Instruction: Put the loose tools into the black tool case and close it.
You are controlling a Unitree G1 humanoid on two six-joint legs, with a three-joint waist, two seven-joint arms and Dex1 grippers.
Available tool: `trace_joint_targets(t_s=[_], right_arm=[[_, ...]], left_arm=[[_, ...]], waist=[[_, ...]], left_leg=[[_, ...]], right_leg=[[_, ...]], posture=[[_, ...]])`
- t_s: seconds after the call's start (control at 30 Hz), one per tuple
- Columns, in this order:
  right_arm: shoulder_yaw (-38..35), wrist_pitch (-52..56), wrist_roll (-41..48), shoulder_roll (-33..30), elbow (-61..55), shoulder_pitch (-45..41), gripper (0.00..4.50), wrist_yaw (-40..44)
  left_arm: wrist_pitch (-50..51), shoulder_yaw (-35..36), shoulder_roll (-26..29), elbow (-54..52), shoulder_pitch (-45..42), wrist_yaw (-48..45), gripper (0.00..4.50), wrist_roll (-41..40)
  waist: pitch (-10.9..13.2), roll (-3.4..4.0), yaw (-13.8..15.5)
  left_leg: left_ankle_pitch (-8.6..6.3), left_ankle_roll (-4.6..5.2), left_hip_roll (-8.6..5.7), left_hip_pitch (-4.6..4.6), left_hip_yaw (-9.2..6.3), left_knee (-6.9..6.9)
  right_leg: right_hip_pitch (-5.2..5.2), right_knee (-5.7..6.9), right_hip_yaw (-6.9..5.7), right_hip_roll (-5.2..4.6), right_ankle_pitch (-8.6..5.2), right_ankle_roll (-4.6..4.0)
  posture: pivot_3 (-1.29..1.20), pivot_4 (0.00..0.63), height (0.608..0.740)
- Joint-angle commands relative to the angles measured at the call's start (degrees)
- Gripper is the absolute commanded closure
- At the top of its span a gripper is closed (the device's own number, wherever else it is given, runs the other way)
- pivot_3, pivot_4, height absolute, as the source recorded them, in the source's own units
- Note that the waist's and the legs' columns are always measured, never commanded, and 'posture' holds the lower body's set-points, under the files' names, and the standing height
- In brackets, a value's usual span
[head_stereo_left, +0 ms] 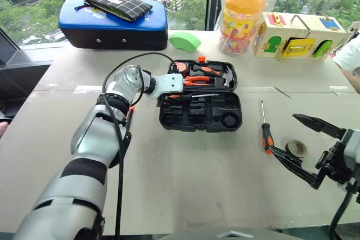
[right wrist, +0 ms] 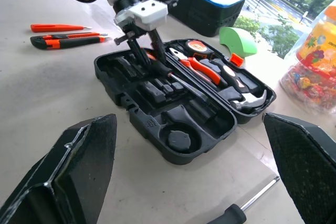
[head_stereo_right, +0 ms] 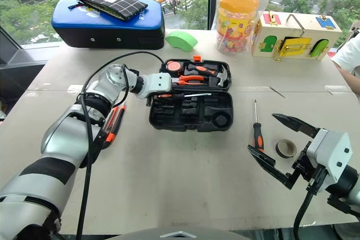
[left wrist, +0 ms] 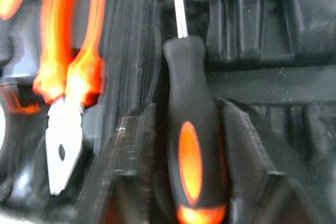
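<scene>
Two grippers in view: left gripper (right wrist: 140, 50) over the open black tool case (head_stereo_left: 201, 103) mid-table, fingers either side of a screwdriver (left wrist: 191, 145) lying in the tray; grip or gap, can't tell. Right gripper (head_stereo_right: 277, 139) spread wide, empty, near a loose screwdriver (head_stereo_left: 265, 126) and tape roll (head_stereo_left: 296, 148). Knife (right wrist: 67, 40) left of case.

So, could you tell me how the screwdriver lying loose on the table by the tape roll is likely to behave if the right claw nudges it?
The screwdriver would probably roll: its handle looks round and the table is flat. Its thin metal shaft and solid handle suggest it is stiff, and likely handle-heavy. The handle's black grip should limit slipping in the right claw.
</scene>
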Motion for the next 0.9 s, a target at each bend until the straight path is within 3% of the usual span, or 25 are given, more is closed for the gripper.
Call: trace_joint_targets(t_s=[0.03,0.13,0.17,0.33,0.37,0.67,0.9], right_arm=[[-0.93,-0.74,0.64,0.35,-1.13,1.05,0.00,0.05],[-0.38,-1.60,-0.27,1.42,-1.40,2.17,0.00,-0.21],[-0.11,-1.80,-0.51,1.66,-1.32,2.21,0.00,-0.36],[1.91,-2.14,-2.00,2.40,-0.94,0.96,0.00,-1.43],[1.88,-2.24,-2.13,2.36,-0.69,0.77,0.00,-1.36],[2.89,-1.93,-2.75,1.74,0.15,-1.04,0.00,-1.56],[3.68,-1.18,-2.72,1.36,-0.52,-1.54,0.00,-2.39]], left_arm=[[6.28,6.91,-0.04,-0.88,-3.31,-5.59,1.26,-6.58],[15.65,11.00,-0.47,-2.58,-3.41,-9.99,1.26,-10.55],[18.10,11.72,-0.84,-3.10,-3.10,-9.62,1.91,-11.04],[23.13,12.57,-3.87,-8.04,3.16,0.86,4.11,-10.35],[23.66,12.35,-4.52,-9.25,4.46,2.81,4.31,-10.04],[23.00,7.61,-7.42,-15.42,12.35,10.69,4.31,-5.45],[7.67,0.59,-5.83,-11.09,10.56,15.20,4.31,3.02]], waist=[[0.02,-0.03,-0.01],[0.03,-0.04,-0.14],[0.02,-0.03,-0.21],[0.01,0.00,-0.28],[0.01,-0.01,-0.28],[-0.27,0.16,0.15],[-0.38,0.24,0.41]], left_leg=[[0.00,0.00,0.00,-0.02,0.00,0.04],[-0.01,0.02,-0.02,-0.09,0.00,0.11],[-0.02,0.03,-0.02,-0.09,0.00,0.11],[-0.02,0.03,0.01,-0.01,0.01,0.15],[-0.02,0.03,0.01,0.00,0.01,0.16],[-0.02,0.03,-0.02,-0.01,-0.03,0.22],[-0.03,0.02,-0.02,0.02,-0.04,0.31]], right_leg=[[0.01,0.00,-0.01,0.00,0.00,0.00],[0.00,-0.01,-0.03,0.01,0.00,0.00],[0.00,-0.01,-0.03,0.03,0.00,0.00],[0.04,0.07,0.04,0.33,0.00,0.01],[0.04,0.08,0.04,0.33,0.00,0.01],[0.10,0.07,0.19,-0.02,0.02,0.00],[0.20,0.06,0.22,-0.08,0.02,-0.01]], posture=[[0.00,0.150,0.740],[0.00,0.150,0.740],[0.00,0.150,0.740],[0.00,0.150,0.740],[0.00,0.150,0.740],[0.00,0.150,0.740],[0.00,0.150,0.740]])
